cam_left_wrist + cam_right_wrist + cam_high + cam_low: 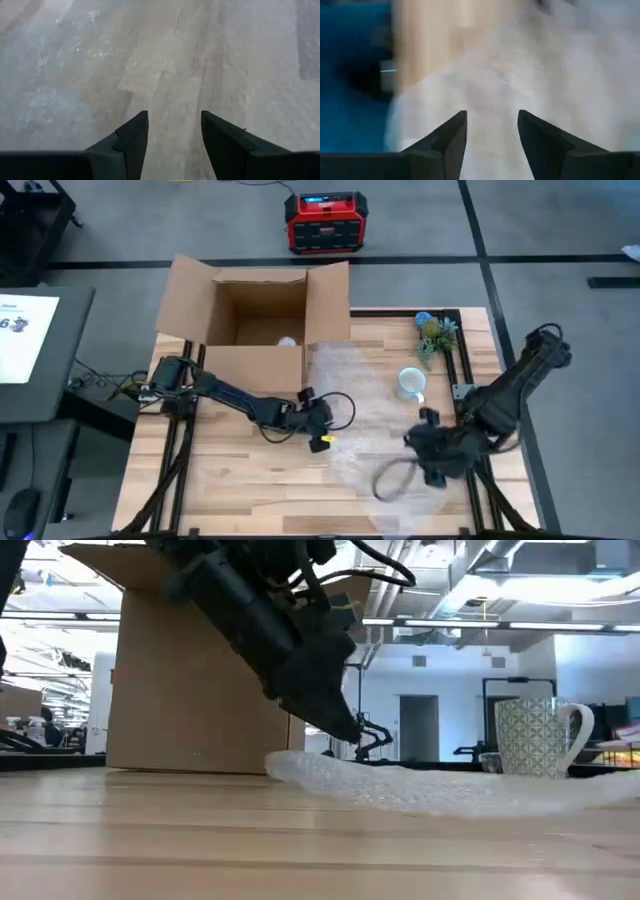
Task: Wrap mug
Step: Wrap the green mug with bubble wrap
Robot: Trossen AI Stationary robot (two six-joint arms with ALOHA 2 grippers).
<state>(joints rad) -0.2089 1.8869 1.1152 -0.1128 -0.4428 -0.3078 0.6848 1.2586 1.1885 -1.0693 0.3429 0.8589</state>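
Note:
A white patterned mug (410, 383) stands upright on bare wood just right of a clear sheet of bubble wrap (365, 415) spread flat over the middle of the table; the low view shows the mug (530, 737) behind the sheet's right part (430, 790). My left gripper (330, 420) is open at the sheet's left edge, its fingers slanting down (352, 732); its wrist view shows only wrap beneath the open fingers (174, 117). My right gripper (415, 440) is open over the sheet's near right part, nearer the table's front than the mug, with wrap below it (491, 116). My left gripper's fingertips (355, 738) come down slanting at the wrap's left edge (300, 765). Whether they touch it, I cannot tell; nothing lies between the fingers.
An open cardboard box (255, 315) stands at the table's far left, just beyond the wrap. A small potted plant (437, 335) sits at the far right, beyond the mug. A black cable loop (392, 478) hangs by my right arm. Bare wood (240, 480) lies at the near left.

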